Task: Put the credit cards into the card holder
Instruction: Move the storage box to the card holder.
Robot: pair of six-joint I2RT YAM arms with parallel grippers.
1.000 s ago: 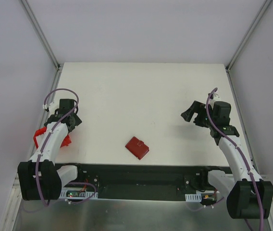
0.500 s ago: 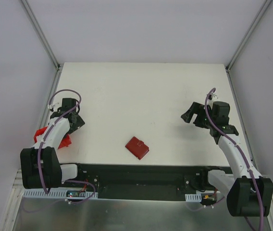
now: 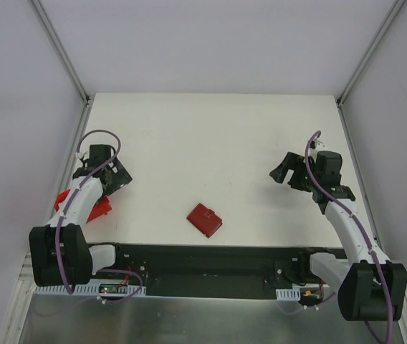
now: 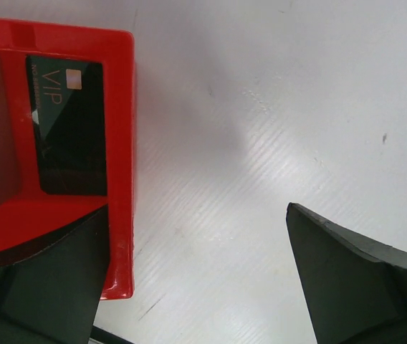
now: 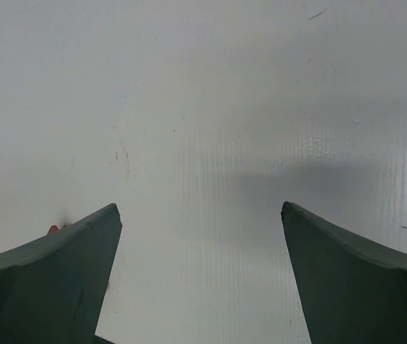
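**Obstructed or unclear items**
- Red bin (image 4: 123, 143): in the overhead view the left arm (image 3: 80, 204) covers most of it. In the left wrist view it is cut off at the picture's left edge, and the left finger (image 4: 46, 287) masks its near corner.
- Dark card (image 4: 71, 129) printed "VIP" with a gold chip square: it sits inside the bin, ahead of the left finger. The small print along its edge is unreadable, and it does not show from overhead.
- Red speck (image 5: 53, 229) at the tip of the right gripper's left finger: too small to identify.

**Orientation**
- Card holder (image 3: 205, 220): closed and flat on the white table (image 3: 211, 136). Its long axis runs diagonally, from the far left to the near right. The direction of the snap tab cannot be made out.
- Dark card: its long axis runs straight away from the left gripper, chip end farthest.

**End effectors**
- Left gripper (image 4: 198, 215): jaws spread wide, nothing between them but bare table and the bin wall, just beside the left finger.
- Right gripper (image 5: 198, 209): jaws spread wide over bare table, holding nothing.

**Location**
- The card holder lies between the two grippers, well apart from both and nearer the arm bases.
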